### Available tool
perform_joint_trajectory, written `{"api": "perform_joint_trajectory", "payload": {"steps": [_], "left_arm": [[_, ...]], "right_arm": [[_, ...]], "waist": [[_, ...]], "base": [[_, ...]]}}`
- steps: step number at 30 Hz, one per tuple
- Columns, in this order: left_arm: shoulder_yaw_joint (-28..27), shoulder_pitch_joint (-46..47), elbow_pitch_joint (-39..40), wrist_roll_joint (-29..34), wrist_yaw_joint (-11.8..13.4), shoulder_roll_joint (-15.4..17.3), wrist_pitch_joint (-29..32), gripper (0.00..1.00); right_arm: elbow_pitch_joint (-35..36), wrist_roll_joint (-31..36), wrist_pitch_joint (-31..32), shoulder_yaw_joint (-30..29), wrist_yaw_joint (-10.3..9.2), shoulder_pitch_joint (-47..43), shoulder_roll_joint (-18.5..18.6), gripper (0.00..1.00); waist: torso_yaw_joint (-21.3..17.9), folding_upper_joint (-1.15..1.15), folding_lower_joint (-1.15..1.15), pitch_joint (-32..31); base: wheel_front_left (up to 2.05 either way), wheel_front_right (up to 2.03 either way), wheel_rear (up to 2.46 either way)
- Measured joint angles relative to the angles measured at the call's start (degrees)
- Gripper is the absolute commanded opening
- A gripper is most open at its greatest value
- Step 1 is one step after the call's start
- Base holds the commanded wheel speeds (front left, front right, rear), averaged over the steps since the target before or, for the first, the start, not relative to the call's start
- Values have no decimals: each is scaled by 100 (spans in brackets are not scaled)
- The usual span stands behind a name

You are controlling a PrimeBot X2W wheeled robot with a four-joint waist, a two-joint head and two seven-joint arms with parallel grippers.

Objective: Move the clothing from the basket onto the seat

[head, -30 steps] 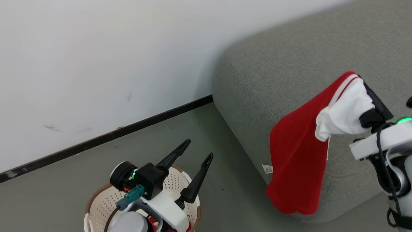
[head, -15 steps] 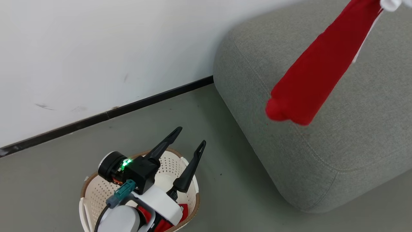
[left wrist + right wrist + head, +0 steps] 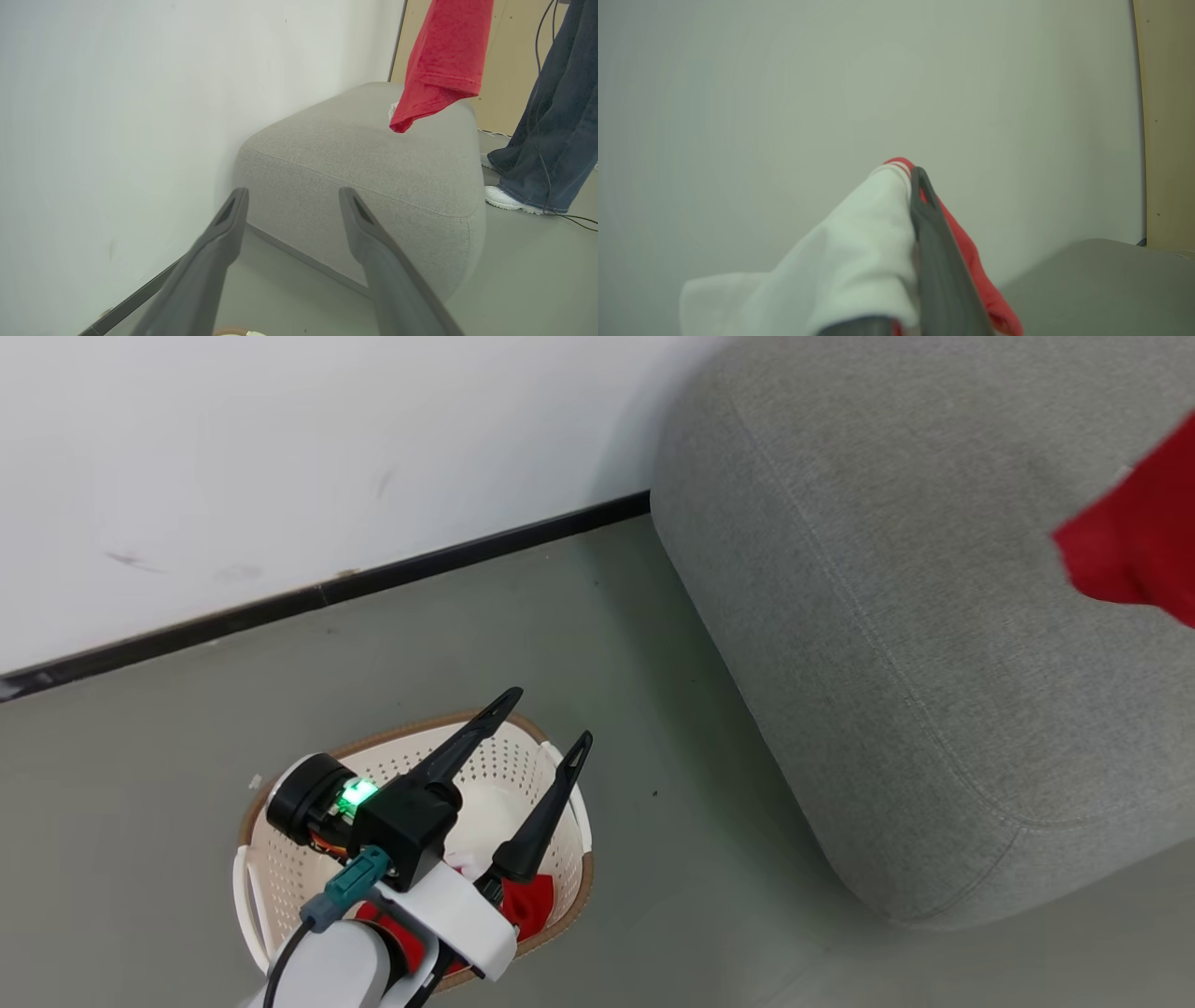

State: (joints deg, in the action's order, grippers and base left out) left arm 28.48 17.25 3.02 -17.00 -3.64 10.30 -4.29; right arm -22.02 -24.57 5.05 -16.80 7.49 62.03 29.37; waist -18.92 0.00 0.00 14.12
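The cream basket (image 3: 280,859) stands on the floor with red clothing (image 3: 527,903) and some white fabric left inside. My left gripper (image 3: 549,717) hovers just above it, open and holding nothing; the left wrist view looks past that gripper (image 3: 293,191) toward the seat. A red garment (image 3: 1134,546) hangs in the air over the grey seat (image 3: 887,616) at the right edge, also visible as the garment (image 3: 444,60) above the seat (image 3: 364,154). My right gripper (image 3: 908,179) is shut on that garment's white and red-striped part (image 3: 859,261); one finger is hidden by cloth.
A white wall with a black baseboard (image 3: 327,593) runs behind the basket and the seat. A person's legs (image 3: 556,116) in jeans and white shoes stand beyond the seat, beside a beige panel (image 3: 504,70) and cables on the grey floor.
The red garment has been swung up from the seat's front edge and carried right, over the seat top. The head camera has shifted. The left gripper stays open above the basket.
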Motion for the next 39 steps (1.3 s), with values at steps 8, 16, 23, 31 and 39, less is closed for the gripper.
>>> {"api": "perform_joint_trajectory", "payload": {"steps": [8,16,23,31,39], "left_arm": [[41,134,197,148,-4,105,141,100],[81,282,367,167,-12,149,255,100],[103,380,501,204,-55,218,374,100],[110,500,592,260,-58,276,508,100],[77,604,658,296,-63,385,605,100]], "right_arm": [[-318,127,-51,-219,0,168,276,0],[-561,156,-204,-320,0,166,348,0],[-780,157,-423,-423,0,151,377,0],[-1440,238,-666,-331,0,-498,-98,0],[-2157,298,-1069,-374,0,-1009,-651,0]], "waist": [[128,0,0,327],[180,0,0,598],[193,0,0,844],[207,0,0,1092],[262,0,0,1288]], "base": [[0,0,0],[0,0,0],[0,0,0],[0,0,0],[0,0,0]]}}
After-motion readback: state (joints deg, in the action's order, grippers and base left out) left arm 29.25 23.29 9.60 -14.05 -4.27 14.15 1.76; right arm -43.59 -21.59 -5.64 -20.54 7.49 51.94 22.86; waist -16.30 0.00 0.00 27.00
